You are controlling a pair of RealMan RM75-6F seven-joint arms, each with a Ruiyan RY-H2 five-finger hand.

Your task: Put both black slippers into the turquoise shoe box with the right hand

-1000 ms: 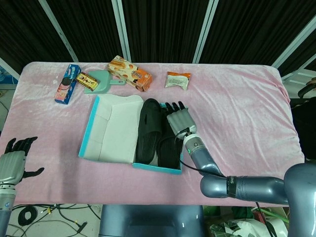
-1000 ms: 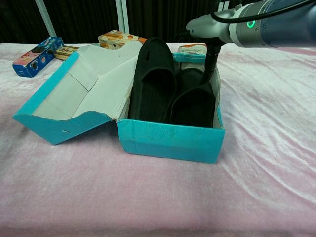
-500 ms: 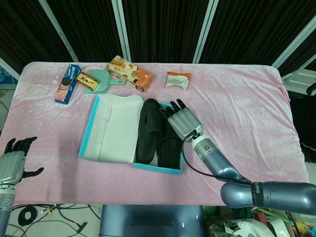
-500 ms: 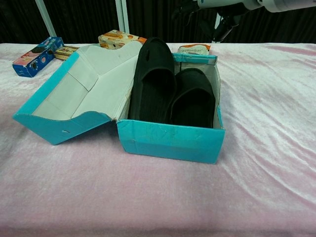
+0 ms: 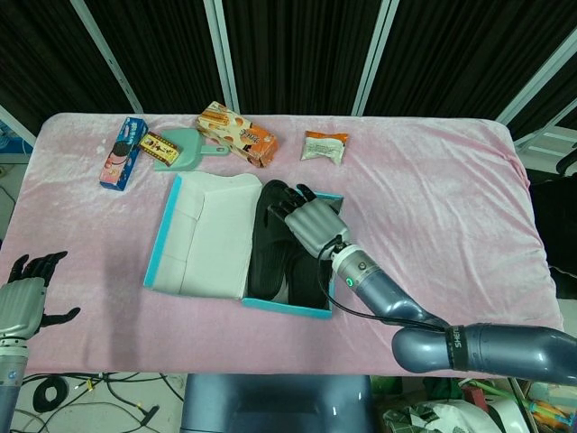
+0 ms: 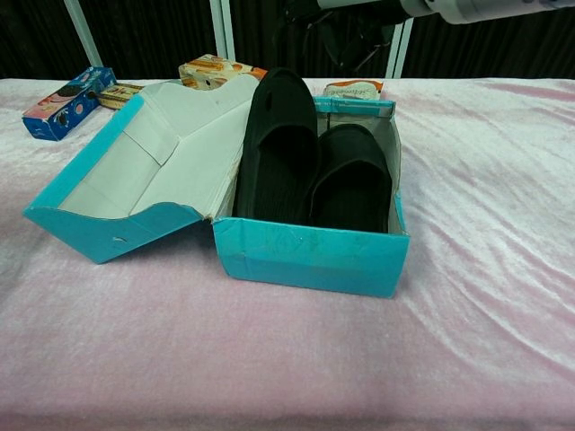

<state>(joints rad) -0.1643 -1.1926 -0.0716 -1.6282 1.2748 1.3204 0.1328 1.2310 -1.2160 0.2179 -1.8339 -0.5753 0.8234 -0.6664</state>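
The turquoise shoe box (image 5: 284, 304) (image 6: 310, 256) stands open at mid-table, its lid (image 5: 203, 234) (image 6: 153, 162) folded out to the left. Both black slippers lie inside it. The left slipper (image 5: 269, 257) (image 6: 274, 148) leans with its far end above the back rim. The right slipper (image 5: 311, 278) (image 6: 350, 180) lies flat beside it. My right hand (image 5: 311, 225) (image 6: 346, 36) hovers above the box's far half with its fingers apart, holding nothing and hiding part of the slippers in the head view. At the lower left my left hand (image 5: 27, 293) hovers above the table, fingers spread.
Along the far edge lie a blue cookie box (image 5: 123, 152) (image 6: 67, 101), a small brown packet (image 5: 160, 143), a green dustpan (image 5: 185, 151), an orange carton (image 5: 236, 133) (image 6: 216, 67) and a snack packet (image 5: 325, 145) (image 6: 352, 88). Pink cloth covers the table.
My right hand has lifted out of the box and shifted left above the slippers. The right slipper stays flat in the box. The left hand has not moved.
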